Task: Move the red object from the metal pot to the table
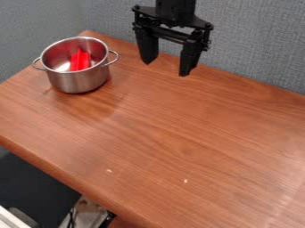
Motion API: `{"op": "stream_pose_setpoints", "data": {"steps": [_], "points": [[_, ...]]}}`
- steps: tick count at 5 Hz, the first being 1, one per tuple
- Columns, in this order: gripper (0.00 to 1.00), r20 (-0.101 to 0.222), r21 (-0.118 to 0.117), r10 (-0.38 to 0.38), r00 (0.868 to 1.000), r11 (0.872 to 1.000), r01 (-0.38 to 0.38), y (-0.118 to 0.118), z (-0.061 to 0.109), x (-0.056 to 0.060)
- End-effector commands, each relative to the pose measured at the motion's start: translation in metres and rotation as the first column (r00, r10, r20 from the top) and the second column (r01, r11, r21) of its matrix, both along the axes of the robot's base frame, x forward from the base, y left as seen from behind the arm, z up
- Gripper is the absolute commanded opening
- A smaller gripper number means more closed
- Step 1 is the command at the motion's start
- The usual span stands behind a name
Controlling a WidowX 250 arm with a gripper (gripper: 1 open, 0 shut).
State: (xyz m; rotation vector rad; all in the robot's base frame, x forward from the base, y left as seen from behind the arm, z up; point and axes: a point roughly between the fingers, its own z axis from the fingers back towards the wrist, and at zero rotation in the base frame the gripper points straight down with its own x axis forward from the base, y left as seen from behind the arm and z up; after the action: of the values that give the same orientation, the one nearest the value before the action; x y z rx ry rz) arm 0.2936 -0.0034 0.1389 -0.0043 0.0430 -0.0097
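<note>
A shiny round metal pot (77, 78) with small side handles stands near the far left corner of the reddish-brown wooden table (179, 134). Inside it lies the red object (78, 58), a bright red bar resting against the pot's inner wall. My black gripper (167, 62) hangs to the right of the pot, above the table's far edge, pointing down. Its two fingers stand wide apart with nothing between them, and it is clear of the pot.
A grey fabric wall rises behind the table. The table's front-left edge runs diagonally, with dark floor and some cables below it at the bottom left.
</note>
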Motion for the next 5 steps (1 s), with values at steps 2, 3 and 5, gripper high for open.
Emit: {"op": "stream_pose_setpoints", "data": {"steps": [2, 3, 5], "points": [[1.00, -0.033, -0.001, 0.030, 0.999, 1.000, -0.030, 0.013, -0.009, -0.001], [1.00, -0.050, -0.001, 0.036, 0.998, 0.999, -0.036, 0.016, -0.014, -0.002], [1.00, -0.082, 0.000, 0.048, 0.995, 0.999, -0.048, 0.022, -0.023, -0.004]]}}
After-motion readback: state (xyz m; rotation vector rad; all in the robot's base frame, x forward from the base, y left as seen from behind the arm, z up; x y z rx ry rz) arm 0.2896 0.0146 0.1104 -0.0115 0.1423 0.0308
